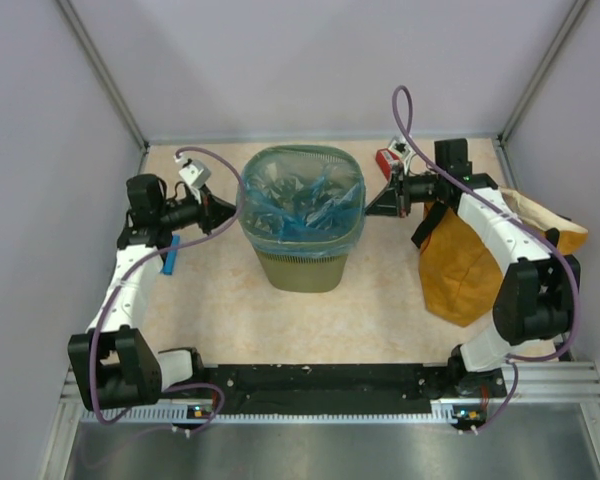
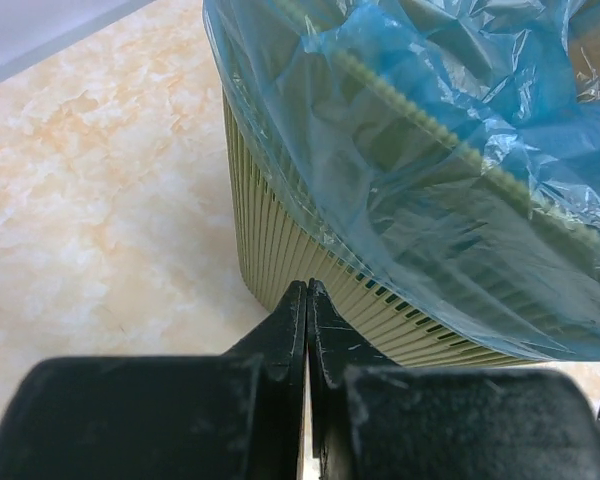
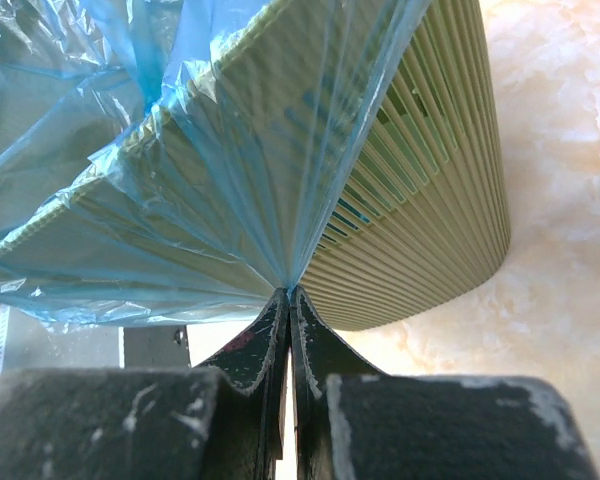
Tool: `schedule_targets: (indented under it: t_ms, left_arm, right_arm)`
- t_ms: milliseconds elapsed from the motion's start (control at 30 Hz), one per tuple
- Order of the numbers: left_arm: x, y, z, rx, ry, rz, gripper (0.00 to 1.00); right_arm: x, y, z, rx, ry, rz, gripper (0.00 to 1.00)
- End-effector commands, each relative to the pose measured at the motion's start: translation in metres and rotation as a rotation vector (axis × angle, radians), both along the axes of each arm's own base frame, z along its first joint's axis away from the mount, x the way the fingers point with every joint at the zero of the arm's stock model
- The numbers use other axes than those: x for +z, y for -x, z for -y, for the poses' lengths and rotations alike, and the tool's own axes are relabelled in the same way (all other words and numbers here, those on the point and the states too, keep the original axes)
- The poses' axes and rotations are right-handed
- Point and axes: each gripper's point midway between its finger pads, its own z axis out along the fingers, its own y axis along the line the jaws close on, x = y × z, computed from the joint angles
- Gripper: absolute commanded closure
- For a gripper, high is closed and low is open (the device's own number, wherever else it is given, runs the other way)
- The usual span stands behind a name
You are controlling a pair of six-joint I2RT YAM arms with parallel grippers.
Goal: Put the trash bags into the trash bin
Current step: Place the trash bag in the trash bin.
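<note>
Nearest the bottom edge of the overhead view, both arm bases sit on a black rail (image 1: 320,385), one at the lower left and one at the lower right. From there each arm reaches up the frame over the pale marbled table (image 1: 210,300).

A small blue piece (image 1: 170,254) lies on the table beside the left forearm; what it is cannot be told.

The left gripper (image 2: 307,292) has its fingers pressed together with nothing visible between them. Its tips sit just beside the ribbed wall of the trash bin (image 1: 302,270), below the hem of the film.

The right gripper (image 3: 290,293) is clamped on the trash bag (image 1: 302,200). In its wrist view the light-blue film gathers into taut pleats that run to a point right at the fingertips, just outside the bin's rim.

The bin stands upright in the middle of the overhead frame, between the two grippers. The big crinkly bag is already in it — the film fills the opening, and its edge is folded down over the rim and the upper part of the olive wall.

At the right of the frame a mustard-orange sack (image 1: 460,270) lies partly under the right arm, well apart from the bin. Farther up, near the back wall, a red box (image 1: 385,160) shows just above the right wrist.
</note>
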Motion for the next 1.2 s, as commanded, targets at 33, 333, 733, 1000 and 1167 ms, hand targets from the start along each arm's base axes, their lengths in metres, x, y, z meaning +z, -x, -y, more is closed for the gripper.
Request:
schedule_targets:
  t_ms: [33, 333, 733, 1000, 1167]
  left_arm:
    - [0.023, 0.002, 0.003, -0.033, -0.013, 0.128, 1.0]
    - [0.036, 0.02, 0.005, -0.191, -0.127, 0.231, 0.45]
    - [0.039, 0.03, -0.006, -0.422, -0.278, 0.376, 0.22]
    - [0.032, 0.011, -0.005, -0.51, -0.186, 0.377, 0.08]
    - [0.038, 0.009, -0.002, -0.499, -0.142, 0.388, 0.03]
  right_arm:
    - [0.013, 0.007, -0.003, 0.012, 0.012, 0.102, 1.0]
    - [0.043, 0.007, -0.001, -0.018, 0.013, 0.161, 1.0]
    - [0.065, 0.003, -0.003, -0.044, 0.045, 0.192, 1.0]
    - [0.066, 0.002, -0.014, -0.036, 0.079, 0.191, 1.0]
    - [0.056, 0.0, -0.017, -0.034, 0.105, 0.175, 1.0]
